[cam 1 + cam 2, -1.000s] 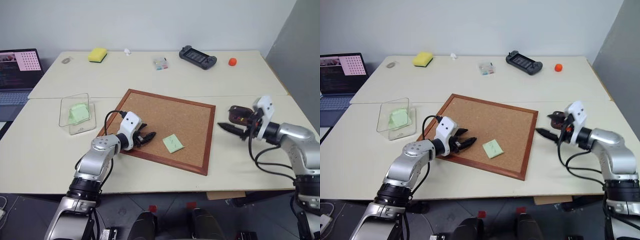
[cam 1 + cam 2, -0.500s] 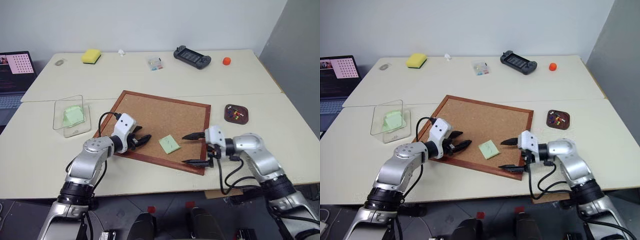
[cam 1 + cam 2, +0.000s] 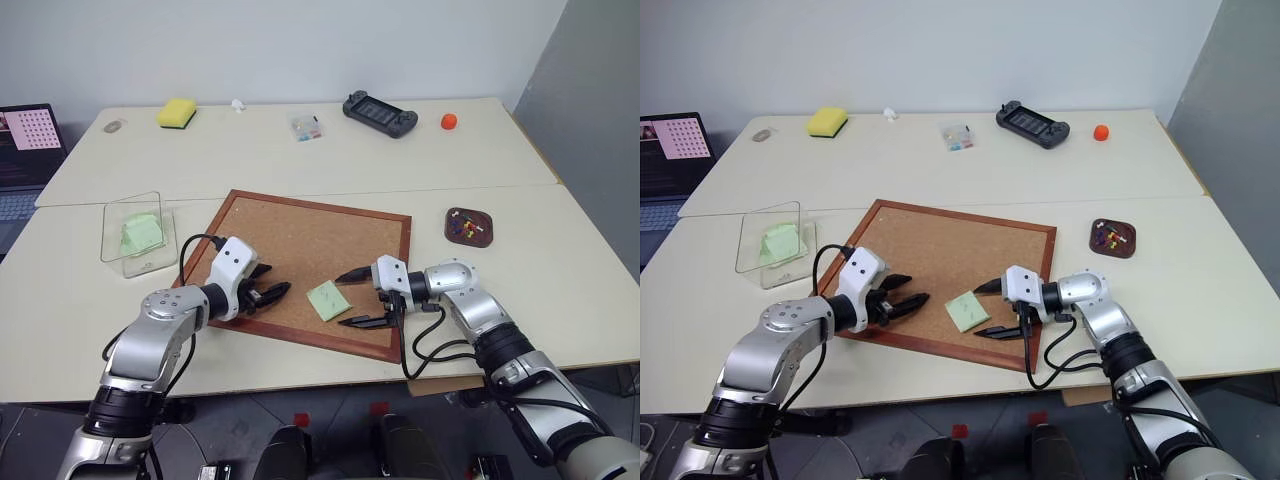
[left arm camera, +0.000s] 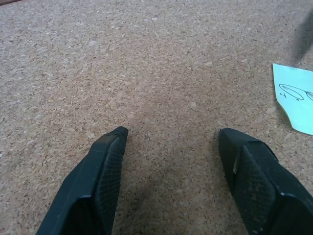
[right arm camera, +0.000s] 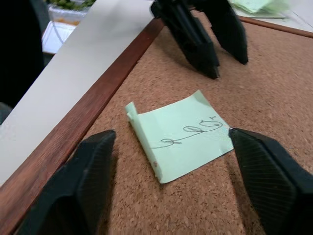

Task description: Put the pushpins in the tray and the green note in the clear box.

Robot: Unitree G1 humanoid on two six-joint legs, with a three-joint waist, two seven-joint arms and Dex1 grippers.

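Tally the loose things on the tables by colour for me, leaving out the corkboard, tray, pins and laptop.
Green: 2, the green note on the corkboard and another note in the clear box
Yellow: 1, the sponge
Orange: 1, a small round thing
Black: 1, the game controller
Clear: 2, the clear box and small case
White: 1, a small crumpled thing
Grey: 1, a small round thing
Total: 9

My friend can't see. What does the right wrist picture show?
A small pale-green paper note with one curled edge lies on a brown corkboard, between the right gripper's open black jaws. The left gripper hangs just beyond it, near the board's red-brown wooden frame.
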